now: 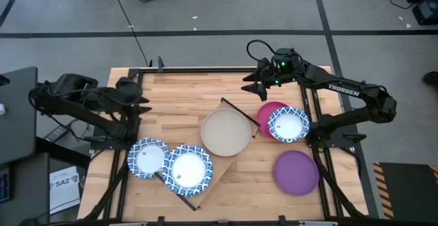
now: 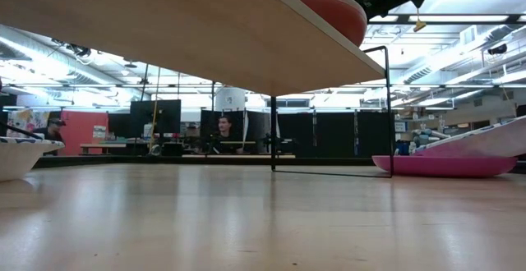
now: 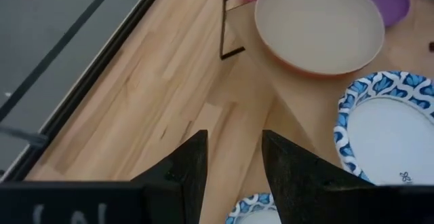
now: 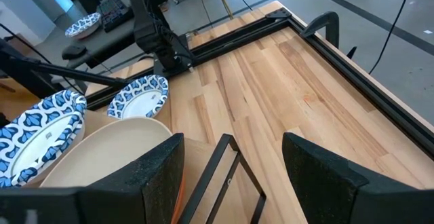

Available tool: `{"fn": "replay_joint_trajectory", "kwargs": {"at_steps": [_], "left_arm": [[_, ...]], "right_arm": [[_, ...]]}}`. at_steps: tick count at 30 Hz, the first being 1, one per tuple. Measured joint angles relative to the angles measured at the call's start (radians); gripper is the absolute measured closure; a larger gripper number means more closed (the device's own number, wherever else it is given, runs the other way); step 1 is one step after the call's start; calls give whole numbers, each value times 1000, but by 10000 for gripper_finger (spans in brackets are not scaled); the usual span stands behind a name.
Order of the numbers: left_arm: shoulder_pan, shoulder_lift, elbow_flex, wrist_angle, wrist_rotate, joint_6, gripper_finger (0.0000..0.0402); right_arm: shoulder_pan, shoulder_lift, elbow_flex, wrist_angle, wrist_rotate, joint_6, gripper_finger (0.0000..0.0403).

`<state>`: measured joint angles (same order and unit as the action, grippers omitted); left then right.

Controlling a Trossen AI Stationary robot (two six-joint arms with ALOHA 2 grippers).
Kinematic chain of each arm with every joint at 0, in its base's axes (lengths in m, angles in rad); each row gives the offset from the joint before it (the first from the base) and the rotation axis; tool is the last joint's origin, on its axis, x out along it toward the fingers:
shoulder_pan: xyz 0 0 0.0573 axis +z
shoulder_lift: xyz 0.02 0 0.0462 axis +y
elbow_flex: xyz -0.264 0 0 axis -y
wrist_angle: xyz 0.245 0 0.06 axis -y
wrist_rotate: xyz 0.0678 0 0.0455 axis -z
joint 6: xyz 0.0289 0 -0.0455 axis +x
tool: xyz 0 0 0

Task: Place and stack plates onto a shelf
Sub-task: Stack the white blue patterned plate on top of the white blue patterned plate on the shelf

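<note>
High view: the shelf [image 1: 226,159] carries a beige plate [image 1: 225,131] and a blue-rimmed plate [image 1: 189,169]. Both the left gripper [image 1: 140,100] and right gripper [image 1: 252,85] are held open, empty. A pick is probably pending; the blue-rimmed plate [image 1: 296,172] on the table at the left must be approached.
</note>
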<state>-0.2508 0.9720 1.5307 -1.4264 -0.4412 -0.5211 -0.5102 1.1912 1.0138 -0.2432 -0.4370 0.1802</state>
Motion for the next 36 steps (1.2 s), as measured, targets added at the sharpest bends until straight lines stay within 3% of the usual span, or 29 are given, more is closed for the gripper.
{"fn": "replay_joint_trajectory", "kwargs": {"at_steps": [8, 16, 28, 36], "left_arm": [[0, -26, 0, -137, -8, -152, 255], [0, -24, -10, -133, -8, -150, 255], [1, -133, -453, -8, 190, -169, 255], [39, -157, -647, 69, 280, -133, 255]], "right_arm": [[0, 0, 0, 0, 0, 0, 149], [0, 0, 0, 0, 0, 0, 149], [0, 0, 0, 1, 0, 0, 149], [0, 0, 0, 2, 0, 0, 149]]}}
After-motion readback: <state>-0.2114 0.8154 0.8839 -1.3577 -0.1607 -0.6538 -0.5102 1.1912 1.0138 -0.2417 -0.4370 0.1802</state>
